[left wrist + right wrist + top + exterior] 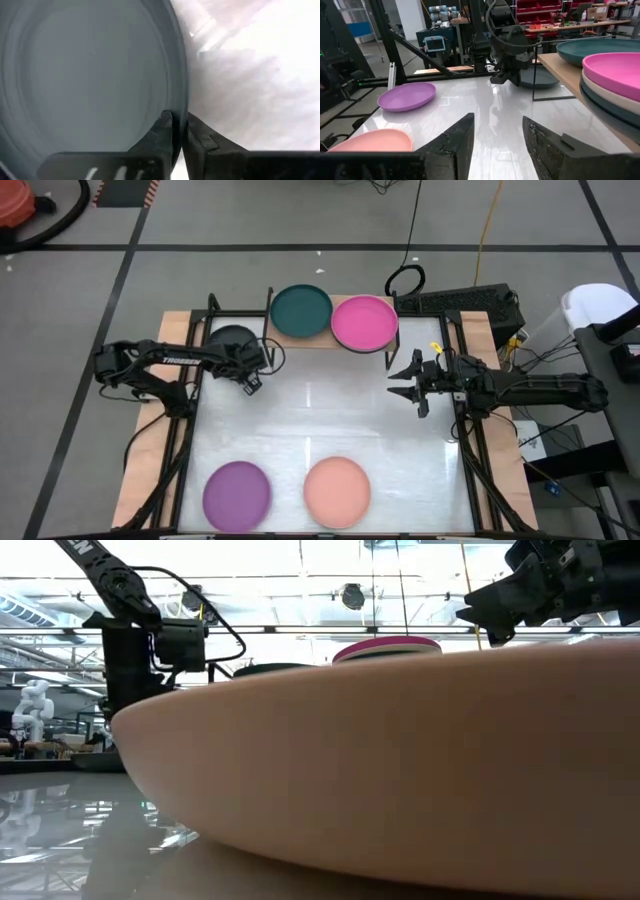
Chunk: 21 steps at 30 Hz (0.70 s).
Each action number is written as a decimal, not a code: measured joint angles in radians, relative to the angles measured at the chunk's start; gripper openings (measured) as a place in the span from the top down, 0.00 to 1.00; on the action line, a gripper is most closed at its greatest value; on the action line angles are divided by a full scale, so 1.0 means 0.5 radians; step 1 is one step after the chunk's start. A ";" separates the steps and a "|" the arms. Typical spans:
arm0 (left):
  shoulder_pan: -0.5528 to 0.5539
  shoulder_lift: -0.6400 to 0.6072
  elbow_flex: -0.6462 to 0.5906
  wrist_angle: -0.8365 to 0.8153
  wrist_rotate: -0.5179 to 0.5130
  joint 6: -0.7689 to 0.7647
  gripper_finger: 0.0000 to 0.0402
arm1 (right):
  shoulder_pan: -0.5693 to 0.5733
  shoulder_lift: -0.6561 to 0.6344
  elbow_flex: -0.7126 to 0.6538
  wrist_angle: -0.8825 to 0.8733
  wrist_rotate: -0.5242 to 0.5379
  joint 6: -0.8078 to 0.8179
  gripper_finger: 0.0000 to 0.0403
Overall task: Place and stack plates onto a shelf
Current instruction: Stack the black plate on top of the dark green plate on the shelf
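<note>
The glossy white worktop (330,420) carries several round, shallow matte plates. A purple plate (237,493) and a salmon plate (337,491) lie side by side on its near edge, well apart from the rest; the salmon one sits so close to the low camera that it blocks most of that view. At the far edge stands the shelf (555,62), a light-wood board on thin black legs. On it, a teal plate (301,311) rests to the left and a magenta plate (364,323) to the right, the two rims touching. The right wrist view shows the magenta plate topping a stack, with a beige plate (605,97) under it and a dark one beneath that.

A dark charcoal plate (90,75) lies on the worktop at the far left, just beside the shelf. The left pincer (179,125) has its fingers clamped together on this plate's rim, one inside and one outside.

The right pincer (497,132) hovers over the worktop's right side, near the magenta stack, fingers apart and holding nothing.
</note>
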 joint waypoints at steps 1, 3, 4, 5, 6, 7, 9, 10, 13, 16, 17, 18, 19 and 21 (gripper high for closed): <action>0.001 0.000 0.011 -0.001 0.006 -0.001 0.96 | 0.000 0.000 0.000 0.000 0.000 0.010 0.63; -0.016 -0.001 0.043 -0.061 0.018 -0.030 0.96 | 0.000 0.001 0.000 -0.001 -0.002 0.039 0.63; -0.028 -0.009 0.068 -0.099 0.025 -0.053 0.96 | 0.000 0.001 0.000 -0.002 -0.002 0.047 0.63; -0.040 -0.019 0.103 -0.152 0.023 -0.071 0.96 | 0.000 0.001 0.000 -0.003 -0.003 0.049 0.63; -0.055 -0.021 0.148 -0.206 0.022 -0.094 0.97 | 0.000 0.000 0.000 -0.005 -0.003 0.049 0.63; -0.072 -0.024 0.207 -0.278 0.018 -0.127 0.97 | 0.000 0.001 0.000 -0.008 -0.004 0.049 0.63; -0.103 -0.056 0.326 -0.477 0.015 -0.184 0.97 | 0.000 0.001 0.000 -0.008 -0.002 0.048 0.63; -0.123 -0.068 0.402 -0.573 0.005 -0.231 0.97 | 0.000 0.000 0.000 -0.008 -0.002 0.045 0.63; -0.172 -0.109 0.605 -0.813 -0.061 -0.307 0.97 | 0.000 0.000 0.000 -0.007 -0.002 0.035 0.63; -0.216 -0.144 0.821 -1.079 -0.213 -0.392 0.97 | 0.000 0.001 0.000 -0.008 -0.001 0.035 0.63; -0.229 -0.148 0.888 -1.163 -0.270 -0.414 0.97 | 0.000 0.001 0.000 -0.008 -0.002 0.035 0.63; -0.241 -0.149 0.964 -1.220 -0.326 -0.426 0.97 | 0.000 0.001 0.000 -0.009 -0.001 0.035 0.63; -0.251 -0.150 1.041 -1.250 -0.382 -0.427 0.97 | 0.000 0.000 -0.006 0.001 -0.001 0.035 0.63; -0.272 -0.149 1.189 -1.311 -0.482 -0.400 0.97 | 0.000 0.000 -0.027 0.014 -0.001 0.035 0.63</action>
